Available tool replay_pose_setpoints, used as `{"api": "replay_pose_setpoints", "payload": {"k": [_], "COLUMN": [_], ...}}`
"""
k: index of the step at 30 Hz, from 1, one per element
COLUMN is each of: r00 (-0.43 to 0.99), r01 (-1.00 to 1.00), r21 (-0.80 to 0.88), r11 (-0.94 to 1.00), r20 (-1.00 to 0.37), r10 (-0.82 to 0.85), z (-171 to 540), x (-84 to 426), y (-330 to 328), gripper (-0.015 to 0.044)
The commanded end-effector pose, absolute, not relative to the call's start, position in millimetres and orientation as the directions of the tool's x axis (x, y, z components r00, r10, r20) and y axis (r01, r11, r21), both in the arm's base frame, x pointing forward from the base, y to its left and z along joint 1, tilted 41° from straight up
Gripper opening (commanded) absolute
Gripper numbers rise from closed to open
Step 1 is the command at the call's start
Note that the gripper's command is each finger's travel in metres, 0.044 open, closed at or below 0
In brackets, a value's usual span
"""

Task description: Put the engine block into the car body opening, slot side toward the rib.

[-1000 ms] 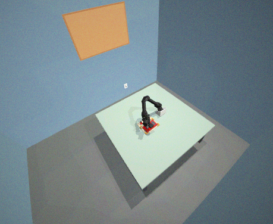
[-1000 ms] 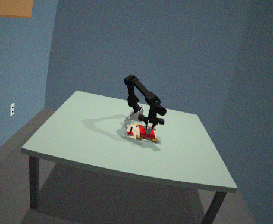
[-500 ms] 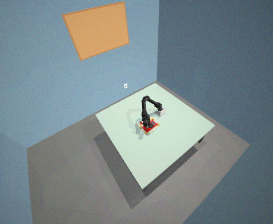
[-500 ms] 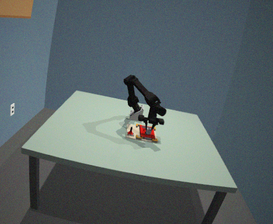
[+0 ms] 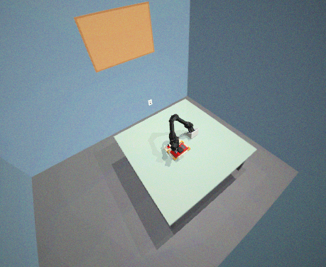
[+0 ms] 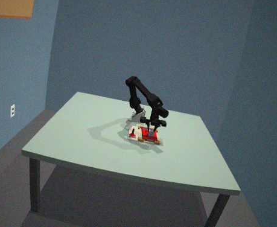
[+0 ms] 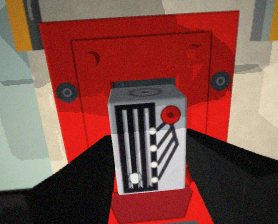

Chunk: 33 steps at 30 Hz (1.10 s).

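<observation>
The wrist view alone shows the black gripper pinching the grey block with black stripes — the exterior view adds the white-and-red car body beneath.

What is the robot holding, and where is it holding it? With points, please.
The grey engine block (image 7: 145,145) (image 6: 151,132), pinched on its two opposite sides by the black fingers.

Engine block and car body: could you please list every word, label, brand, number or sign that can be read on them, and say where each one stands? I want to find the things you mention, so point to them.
No word, brand, number or sign is readable on the engine block (image 6: 151,132) (image 7: 170,162); its black stripes, white dots and red disc are markings without letters.
None is readable on the car body (image 6: 145,130) (image 7: 55,45) either.
</observation>
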<state>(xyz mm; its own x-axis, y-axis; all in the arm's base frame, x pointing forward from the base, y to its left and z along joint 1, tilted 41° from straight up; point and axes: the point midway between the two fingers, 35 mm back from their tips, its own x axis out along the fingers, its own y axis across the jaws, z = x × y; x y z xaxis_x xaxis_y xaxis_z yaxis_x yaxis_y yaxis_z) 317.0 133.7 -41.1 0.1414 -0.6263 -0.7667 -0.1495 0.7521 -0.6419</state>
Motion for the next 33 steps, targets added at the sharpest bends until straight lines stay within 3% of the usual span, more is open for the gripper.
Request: {"api": "replay_pose_setpoints", "payload": {"k": [1, 33], "r00": [0.144, 0.144], "r01": [-0.152, -0.152], "r21": [-0.645, -0.645], "r11": [0.749, 0.749], "r20": [-0.764, -0.764], "r10": [-0.629, -0.629], "z": [-41.8, -45.1], "x": [317.8, 318.5], "y": [132.3, 129.3], "gripper": [0.0158, 0.0158]}}
